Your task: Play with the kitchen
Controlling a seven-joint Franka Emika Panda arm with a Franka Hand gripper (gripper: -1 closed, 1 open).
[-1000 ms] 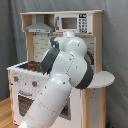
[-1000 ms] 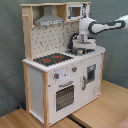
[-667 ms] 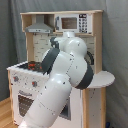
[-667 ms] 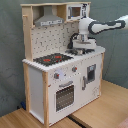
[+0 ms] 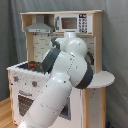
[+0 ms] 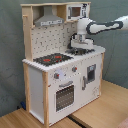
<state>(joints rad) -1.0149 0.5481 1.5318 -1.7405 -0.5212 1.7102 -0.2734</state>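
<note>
holding unchanged, the gripper [image 6: 78, 44] hovers over the kitchen [image 6: 62, 75] sink [image 6: 81, 51].

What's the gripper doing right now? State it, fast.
Gripper: over the toy kitchen's sink in the second exterior view; whether it is open, shut or holding anything cannot be told.

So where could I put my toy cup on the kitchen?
Free patches: the counter strip between the stovetop and the front edge looks bare. The sink end is crowded: the gripper hangs right over the sink.
</note>
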